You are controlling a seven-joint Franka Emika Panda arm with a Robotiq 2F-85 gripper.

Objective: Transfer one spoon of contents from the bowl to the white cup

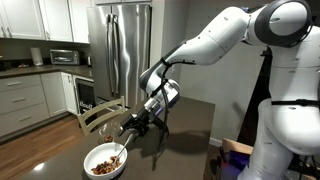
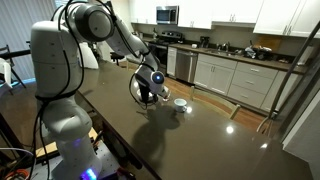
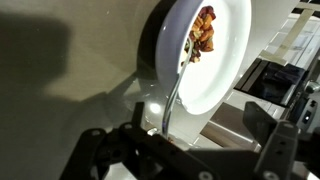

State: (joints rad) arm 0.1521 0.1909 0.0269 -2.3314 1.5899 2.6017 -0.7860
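Observation:
The wide white bowl (image 1: 105, 162) stands near the table's front corner with the brown and reddish contents (image 1: 103, 166) heaped in it. The bowl (image 3: 222, 60) and the contents (image 3: 203, 30) also show in the wrist view. The slim spoon (image 1: 120, 150) has its head in the bowl and its handle (image 3: 170, 100) runs up between my gripper's fingers. My gripper (image 1: 131, 128) hovers just beside the bowl, with its fingers (image 3: 200, 135) spread apart on either side of the handle. The small white cup (image 2: 180, 103) stands on the table a little beyond my gripper (image 2: 150, 92). The bowl is partly hidden in that view.
The dark table (image 2: 210, 145) stretches wide around the cup. A wooden chair (image 1: 100, 115) stands against the table edge near the bowl. A steel fridge (image 1: 125, 45) and kitchen counters (image 2: 235, 75) are behind. A cable loop (image 1: 155, 88) hangs from the arm.

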